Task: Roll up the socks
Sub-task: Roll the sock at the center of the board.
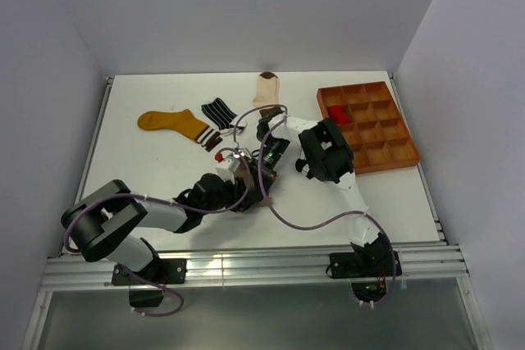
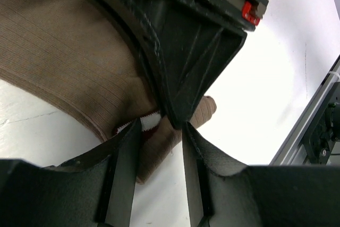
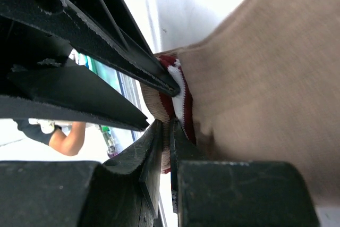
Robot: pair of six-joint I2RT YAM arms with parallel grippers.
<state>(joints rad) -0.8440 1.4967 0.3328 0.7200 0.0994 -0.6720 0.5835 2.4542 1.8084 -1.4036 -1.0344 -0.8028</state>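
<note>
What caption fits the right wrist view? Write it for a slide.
Right tool pinching the striped cuff of the taupe sock, left tool alongside.
</note>
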